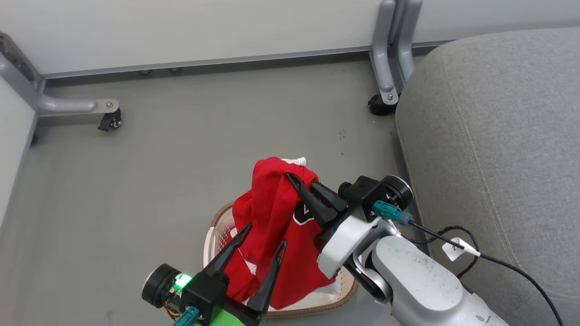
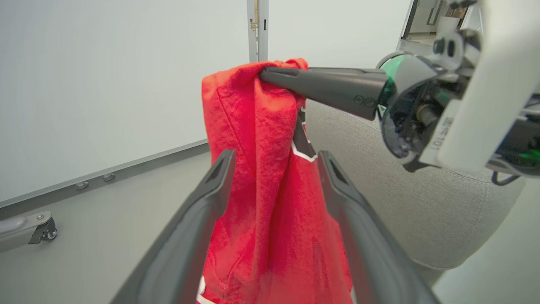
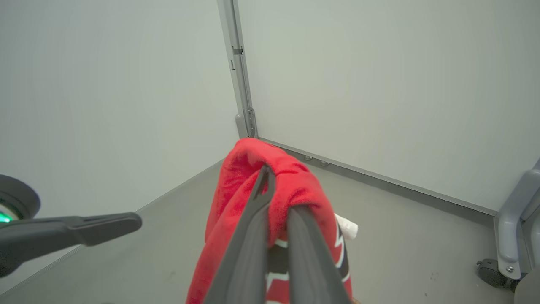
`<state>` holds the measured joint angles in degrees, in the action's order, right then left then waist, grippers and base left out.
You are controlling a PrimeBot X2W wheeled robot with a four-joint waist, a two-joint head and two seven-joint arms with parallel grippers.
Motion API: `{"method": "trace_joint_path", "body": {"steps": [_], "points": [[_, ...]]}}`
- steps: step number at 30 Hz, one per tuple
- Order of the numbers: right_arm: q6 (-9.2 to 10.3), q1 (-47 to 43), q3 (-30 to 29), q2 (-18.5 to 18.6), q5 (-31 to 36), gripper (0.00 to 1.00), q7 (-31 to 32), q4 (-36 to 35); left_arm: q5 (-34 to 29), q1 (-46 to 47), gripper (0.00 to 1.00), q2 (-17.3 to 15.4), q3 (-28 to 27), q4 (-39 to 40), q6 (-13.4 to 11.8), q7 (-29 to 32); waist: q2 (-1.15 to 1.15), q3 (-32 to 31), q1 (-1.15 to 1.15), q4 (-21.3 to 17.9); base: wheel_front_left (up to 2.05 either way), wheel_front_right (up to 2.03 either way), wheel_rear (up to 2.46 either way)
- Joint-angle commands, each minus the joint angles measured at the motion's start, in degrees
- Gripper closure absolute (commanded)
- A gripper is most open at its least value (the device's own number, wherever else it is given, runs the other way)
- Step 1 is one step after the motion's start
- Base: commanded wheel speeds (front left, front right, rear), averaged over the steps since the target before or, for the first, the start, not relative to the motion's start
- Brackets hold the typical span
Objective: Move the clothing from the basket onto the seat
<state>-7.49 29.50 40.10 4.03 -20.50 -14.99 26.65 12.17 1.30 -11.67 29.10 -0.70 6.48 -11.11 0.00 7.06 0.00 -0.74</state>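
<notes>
Right forearm (image 1: pixel 421 285), pale and speckled, comes up from the bottom edge closest to the lens. On the robot's right the grey seat (image 1: pixel 498 136) takes up that side of the head view, resting on the grey floor (image 1: pixel 181 136). Left of the seat, and apart from it, the red clothing (image 1: pixel 272 203) hangs in a tall bunch with its lower folds inside the basket (image 1: pixel 312 309), which sits on the floor near the seat's edge. At the top of the bunch the right gripper (image 1: pixel 301 179) is clamped on the clothing, fingers pressed together into the fabric. Lower down, the left gripper (image 1: pixel 266 234) has its fingers spread wide, one on each side of the hanging cloth. A small white tag (image 1: pixel 294 160) pokes out at the bunch's top
</notes>
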Motion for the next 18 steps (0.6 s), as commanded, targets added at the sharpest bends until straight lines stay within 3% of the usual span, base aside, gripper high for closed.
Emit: {"method": "trace_joint_path", "body": {"steps": [1, 18], "points": [[0.0, -0.04, -0.46, 0.08, 0.32, 1.0, -0.28, -0.38, 0.23, 1.22, 0.0, -0.33, 0.08, -0.31, -0.24, -0.02, 0.0, 0.83, 0.0, -2.03, 0.0, 0.0, 0.0], [0.0, -1.53, -9.49, 0.74, 2.59, 1.0, -0.27, -2.36, 0.47, 6.47, 0.0, -1.65, 3.98, -1.17, 0.59, 0.96, 0.0, 5.03, 0.0, -18.72, 0.0, 0.0, 0.0]]}}
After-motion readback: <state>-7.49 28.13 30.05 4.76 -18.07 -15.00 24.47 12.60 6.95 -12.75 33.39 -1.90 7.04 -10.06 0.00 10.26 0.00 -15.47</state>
